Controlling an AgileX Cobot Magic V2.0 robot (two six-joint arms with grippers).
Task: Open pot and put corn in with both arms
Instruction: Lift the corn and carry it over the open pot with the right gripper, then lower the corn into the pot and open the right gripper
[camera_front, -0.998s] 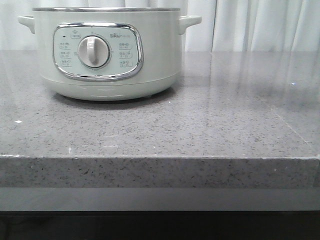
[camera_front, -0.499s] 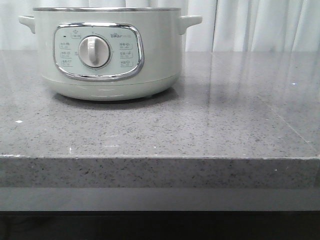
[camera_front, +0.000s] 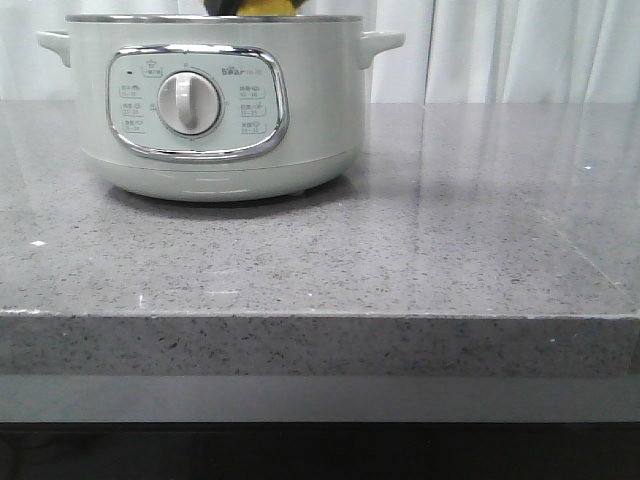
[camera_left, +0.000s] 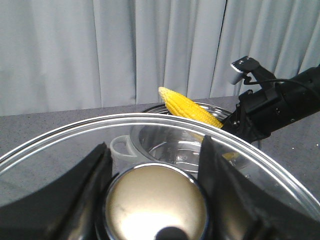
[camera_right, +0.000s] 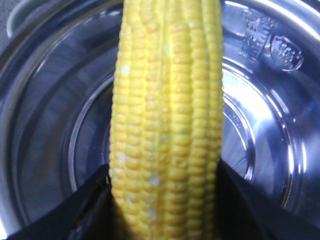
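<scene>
Front view shows the pot (camera_front: 218, 105) standing on the grey counter (camera_front: 400, 250), lid off, with a bit of yellow corn (camera_front: 262, 7) just above its steel rim. Seen from the left wrist, the left gripper (camera_left: 155, 165) is clamped on the knob (camera_left: 156, 202) of the glass lid (camera_left: 65, 145), held clear of the pot. The right gripper (camera_right: 162, 185) grips the corn between both fingers, over the shiny empty pot interior (camera_right: 260, 125).

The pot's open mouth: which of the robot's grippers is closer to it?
Right. The right gripper holds the corn over the pot. The left gripper holds the glass lid off to the side.
</scene>
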